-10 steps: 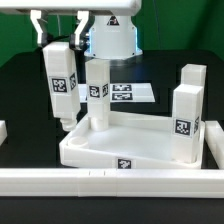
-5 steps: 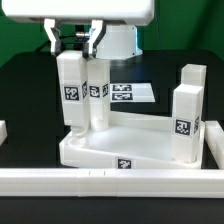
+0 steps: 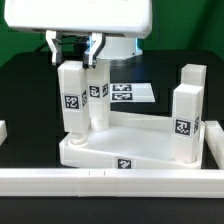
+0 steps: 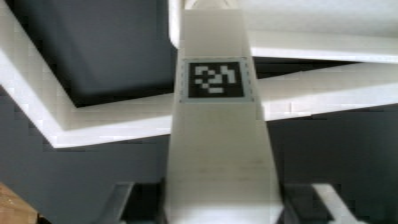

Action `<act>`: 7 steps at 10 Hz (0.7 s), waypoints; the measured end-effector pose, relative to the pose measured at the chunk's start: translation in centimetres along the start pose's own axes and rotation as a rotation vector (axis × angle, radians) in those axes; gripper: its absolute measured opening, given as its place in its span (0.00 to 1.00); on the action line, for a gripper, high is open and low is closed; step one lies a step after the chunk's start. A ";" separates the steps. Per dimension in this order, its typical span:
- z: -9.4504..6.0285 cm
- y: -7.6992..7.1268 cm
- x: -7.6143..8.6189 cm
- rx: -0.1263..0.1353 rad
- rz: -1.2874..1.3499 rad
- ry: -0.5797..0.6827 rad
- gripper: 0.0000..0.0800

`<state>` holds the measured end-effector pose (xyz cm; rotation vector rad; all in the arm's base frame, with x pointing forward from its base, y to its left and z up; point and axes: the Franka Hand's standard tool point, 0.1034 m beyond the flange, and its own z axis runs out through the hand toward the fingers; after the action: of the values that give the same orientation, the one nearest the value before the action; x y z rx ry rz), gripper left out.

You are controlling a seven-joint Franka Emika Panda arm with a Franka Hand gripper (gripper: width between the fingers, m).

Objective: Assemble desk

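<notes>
My gripper (image 3: 72, 45) is shut on the top of a white square leg (image 3: 73, 100) with a tag on its face and holds it upright. The leg's lower end is at the near corner of the white tray-like tabletop (image 3: 140, 148) on the exterior view's left; whether it sits in the socket I cannot tell. In the wrist view the leg (image 4: 217, 110) runs away from the gripper (image 4: 222, 208) down to the tabletop's rim (image 4: 80, 118). Another leg (image 3: 97, 92) stands just behind it, and two legs (image 3: 184, 120) (image 3: 192, 80) stand on the right side.
The marker board (image 3: 128, 93) lies flat on the black table behind the tabletop. A long low white rail (image 3: 100, 180) runs across the front, with low side rails running back at the exterior view's left and right.
The gripper has carried the leg toward the exterior view's right and lower, staying over the tabletop's near left corner. The other legs have not moved.
</notes>
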<state>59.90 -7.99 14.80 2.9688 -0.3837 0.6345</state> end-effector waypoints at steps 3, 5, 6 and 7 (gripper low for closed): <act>0.7 0.0 -0.6 -0.007 -0.006 -0.011 0.36; 1.0 0.0 -0.7 -0.012 -0.010 -0.007 0.36; 1.1 0.0 -0.6 -0.015 -0.013 0.009 0.36; 1.1 0.0 -0.6 -0.018 -0.017 0.029 0.36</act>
<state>59.84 -8.00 13.53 2.9393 -0.3602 0.6674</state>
